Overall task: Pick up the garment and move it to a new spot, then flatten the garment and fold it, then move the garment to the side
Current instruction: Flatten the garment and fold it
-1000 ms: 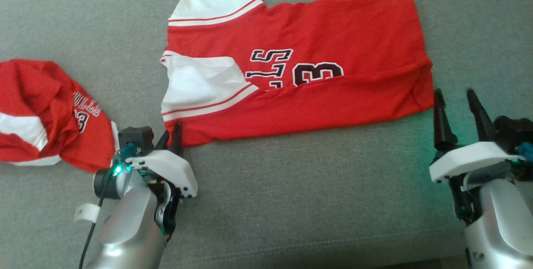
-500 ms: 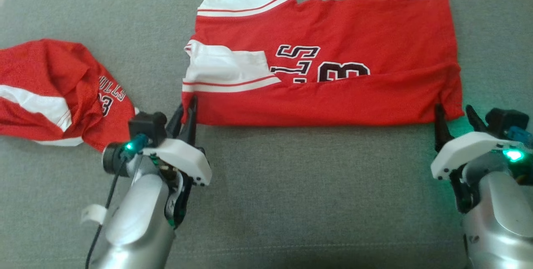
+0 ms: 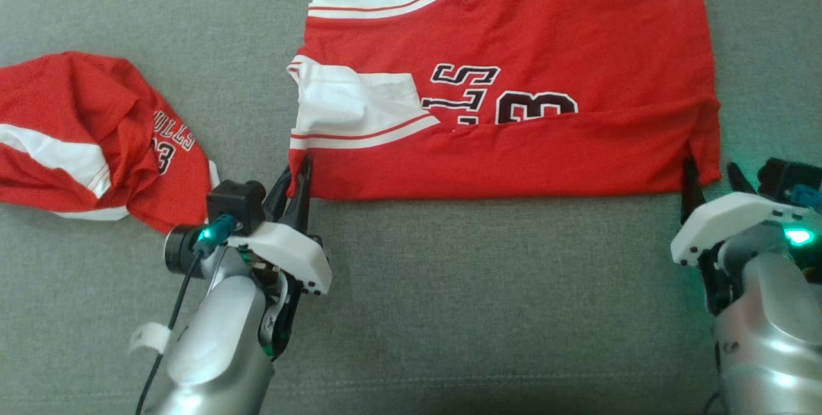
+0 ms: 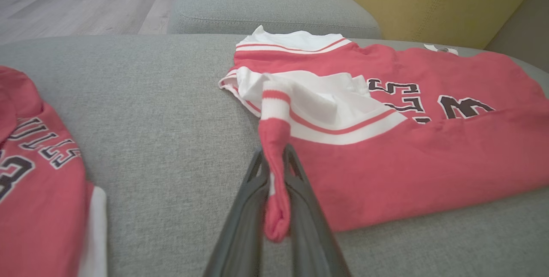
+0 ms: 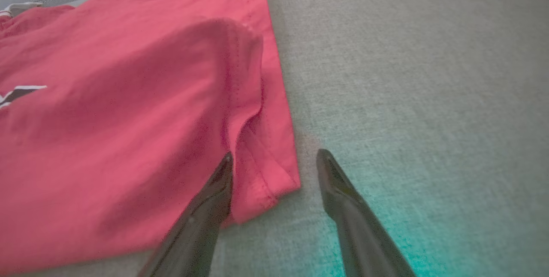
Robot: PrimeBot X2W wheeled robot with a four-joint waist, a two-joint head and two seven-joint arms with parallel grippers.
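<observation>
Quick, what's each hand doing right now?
Left hand: closed on the red jersey's near corner.
Right hand: open around the jersey's other corner, not gripping.

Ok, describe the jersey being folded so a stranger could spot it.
On the grey sofa cushion lie two red jerseys. The folded jersey is spread flat mid-cushion, near edge lapped over its black number, one corner pinched in the left gripper. The other jersey is a crumpled heap to its left.

Soft even light, faint teal glow
</observation>
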